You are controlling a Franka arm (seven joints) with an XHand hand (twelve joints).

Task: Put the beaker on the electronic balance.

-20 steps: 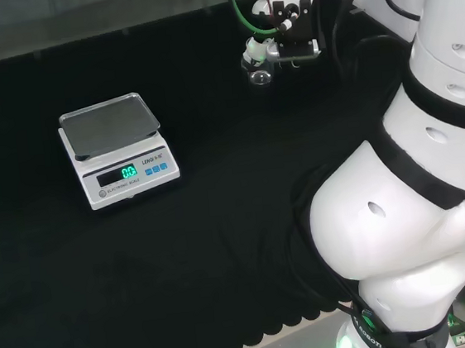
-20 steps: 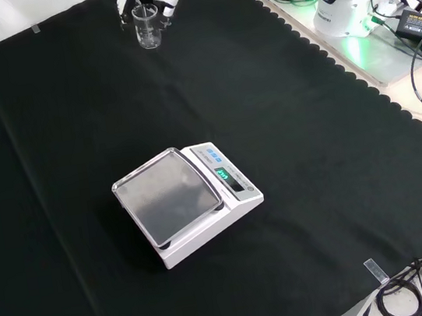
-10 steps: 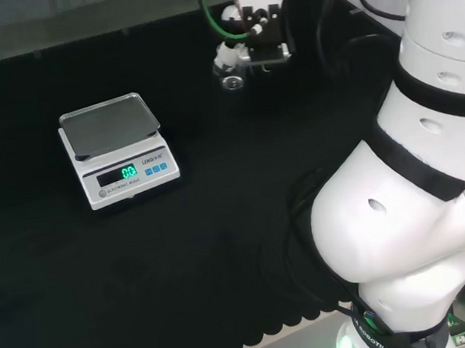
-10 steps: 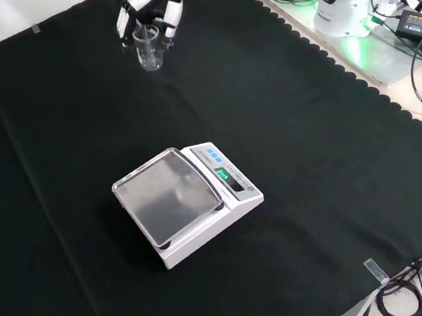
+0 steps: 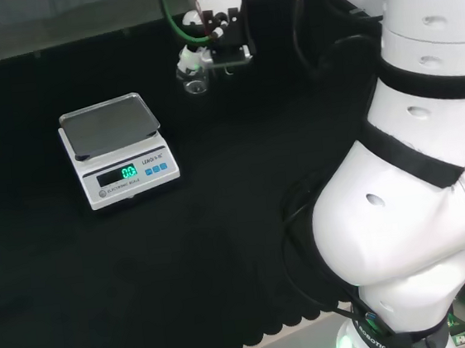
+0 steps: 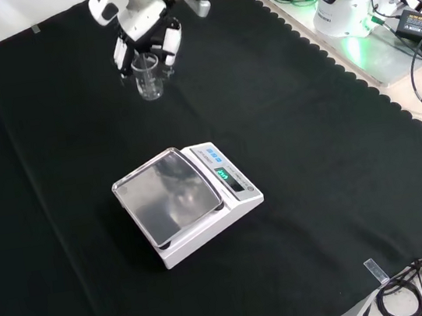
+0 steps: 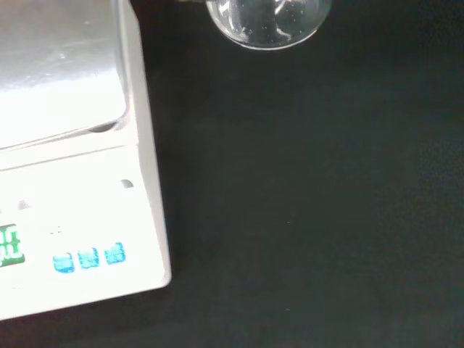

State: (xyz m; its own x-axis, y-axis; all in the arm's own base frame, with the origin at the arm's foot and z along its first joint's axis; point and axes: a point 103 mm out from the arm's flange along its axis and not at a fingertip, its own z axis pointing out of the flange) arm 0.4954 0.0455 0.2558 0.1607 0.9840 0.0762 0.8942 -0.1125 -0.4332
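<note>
Gripping the beaker (image 6: 148, 79), the hand (image 6: 148, 35) is seen with its fingers curled round the rim; the clear glass hangs upright under the palm, above the black cloth of the counter (image 6: 313, 159). The electronic balance (image 6: 189, 200) stands well apart from the hand, nearer the camera in the front view and to the left of the hand in the head view, its steel pan (image 5: 108, 123) bare. Between hand and balance, bare cloth is noted.
</note>
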